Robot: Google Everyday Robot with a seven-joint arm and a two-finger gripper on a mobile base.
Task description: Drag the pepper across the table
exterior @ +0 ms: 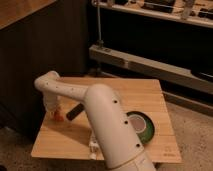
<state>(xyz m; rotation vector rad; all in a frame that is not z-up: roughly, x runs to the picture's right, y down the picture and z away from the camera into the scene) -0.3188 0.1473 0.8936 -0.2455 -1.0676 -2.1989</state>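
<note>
From my seat: gripper (53,112) low at the table's (125,95) left side, too blurred to read. Pepper (59,117) only an orange speck beside it. Arm (107,125) covers part of the green bowl (142,126) and the bottle (93,146).

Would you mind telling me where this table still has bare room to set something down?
The table is bare along its far edge and right side, beyond the green round dish. The front-left corner, before the pepper, is also bare. It is crowded at the left: the hand sits at the pepper, beside the dark block.
</note>
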